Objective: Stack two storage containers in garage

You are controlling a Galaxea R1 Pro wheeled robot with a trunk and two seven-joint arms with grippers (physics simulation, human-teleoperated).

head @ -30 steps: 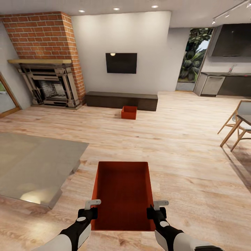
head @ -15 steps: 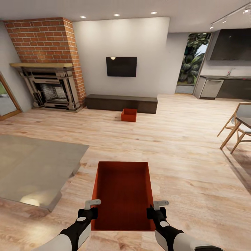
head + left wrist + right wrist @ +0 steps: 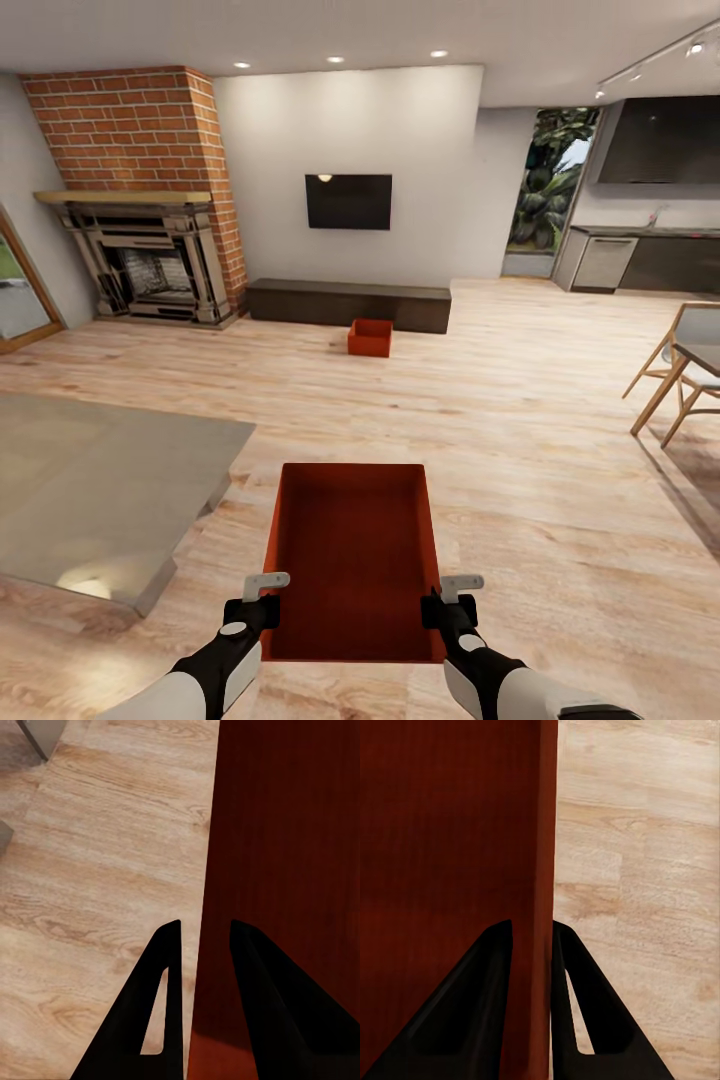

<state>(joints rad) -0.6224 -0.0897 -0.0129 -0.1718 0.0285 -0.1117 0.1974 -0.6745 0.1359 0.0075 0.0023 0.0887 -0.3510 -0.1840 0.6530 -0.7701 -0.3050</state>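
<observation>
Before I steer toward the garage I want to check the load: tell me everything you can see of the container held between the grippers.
The held container is an orange-red rectangular open bin without a lid, with thin plain walls and an empty, darker interior. It is carried level in front of the robot, long axis pointing away, above the light wood floor. The left gripper straddles its left wall, one finger inside and one outside; the right gripper does likewise on the right wall. Nothing else touches it.

No lettering, label, brand mark, number or sign can be read anywhere in these views.
</observation>
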